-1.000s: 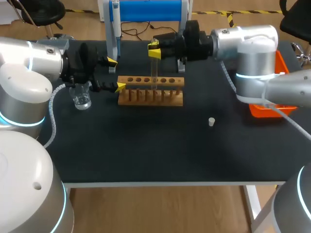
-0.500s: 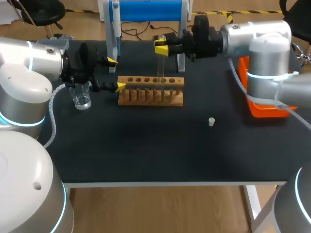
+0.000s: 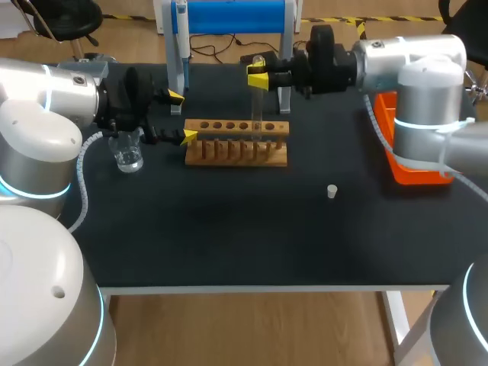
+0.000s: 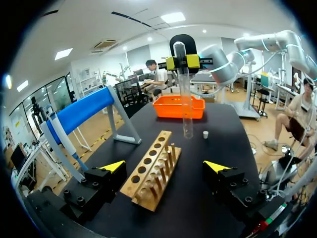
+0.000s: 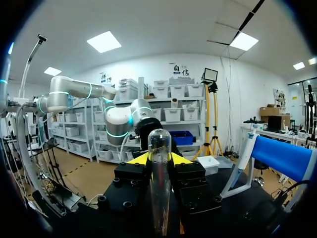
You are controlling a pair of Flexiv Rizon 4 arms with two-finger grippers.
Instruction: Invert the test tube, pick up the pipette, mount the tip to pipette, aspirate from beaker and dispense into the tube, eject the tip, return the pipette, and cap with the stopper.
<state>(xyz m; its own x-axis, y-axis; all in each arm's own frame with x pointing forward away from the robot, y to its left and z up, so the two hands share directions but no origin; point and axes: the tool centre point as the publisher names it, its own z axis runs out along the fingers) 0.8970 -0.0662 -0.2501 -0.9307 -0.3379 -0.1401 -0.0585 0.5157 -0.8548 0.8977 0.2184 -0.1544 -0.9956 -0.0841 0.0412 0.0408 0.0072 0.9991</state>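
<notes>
- Head view: right tool (image 3: 258, 74) is clenched on the upper part of the test tube (image 3: 256, 107), its arm entering from the right. The tube stands upright, its lower end over the wooden rack (image 3: 236, 142), toward the rack's right end.
- Left tool (image 3: 181, 117) is released and holds nothing; its yellow tips sit at the rack's left end, one of them just beside the rack's corner.
- Beaker (image 3: 126, 152) stands on the counter (image 3: 229, 229) left of the rack, under the left arm's wrist.
- Stopper (image 3: 332, 191) lies alone, well apart from the rack, to its front right. An orange bin (image 3: 415, 171) sits at the counter's right edge.
- Pipette (image 3: 181, 38) hangs on the blue stand (image 3: 229, 15) behind the rack.
- Left wrist view: the left tool's (image 4: 164, 166) fingers are spread wide with the rack's (image 4: 151, 171) near end between them, not touched. Ahead, the tube (image 4: 184, 94) hangs from the right tool (image 4: 183, 63), its lower end in the air by the rack's far end. The stopper (image 4: 205, 134) lies beyond it.
- Right wrist view: both yellow tips of the right tool (image 5: 159, 159) press the tube (image 5: 159, 188) from two sides, rounded end up.
</notes>
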